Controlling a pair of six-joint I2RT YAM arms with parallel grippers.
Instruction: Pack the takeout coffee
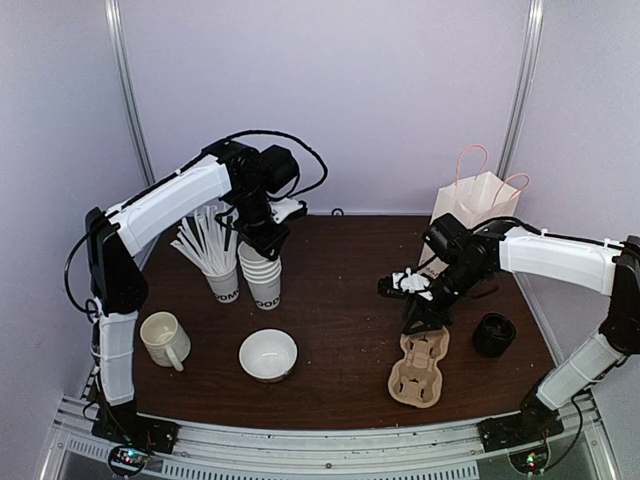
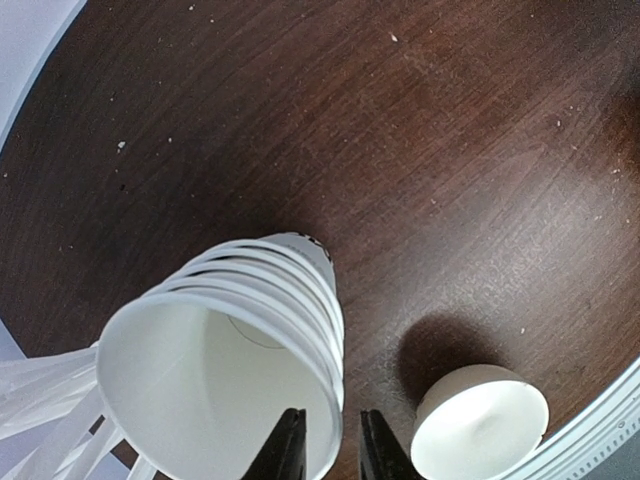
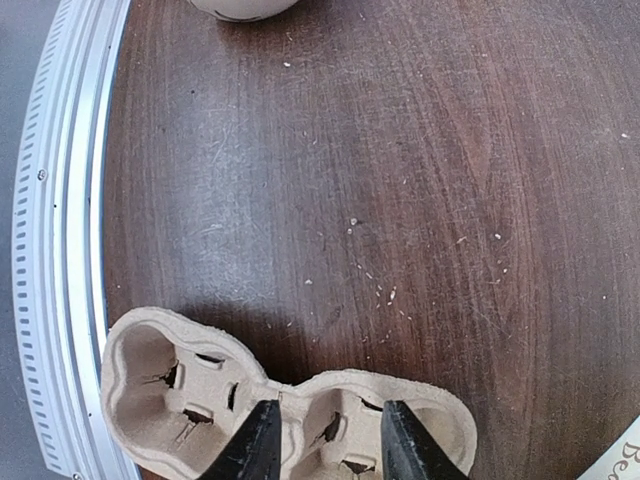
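No takeout coffee shows in any view. A stack of lidless white paper cups (image 1: 266, 285) stands at the left of the brown table. My left gripper (image 1: 262, 243) hangs right over it. In the left wrist view the left gripper (image 2: 332, 415) is narrowly open astride the top cup's rim (image 2: 200, 370), one finger inside and one outside, with a sliver of gap on each side. My right gripper (image 1: 425, 322) is above the far end of a brown pulp cup carrier (image 1: 420, 370). The right gripper (image 3: 325, 405) stands open above one pocket of that carrier (image 3: 160, 400).
A cup of white straws (image 1: 224, 285) stands next to the stack. A white mug (image 1: 163, 338) and a white bowl (image 1: 268, 355) sit near the front. Black lids (image 1: 493, 335) lie right of the carrier. A white paper bag (image 1: 478, 205) stands at the back right.
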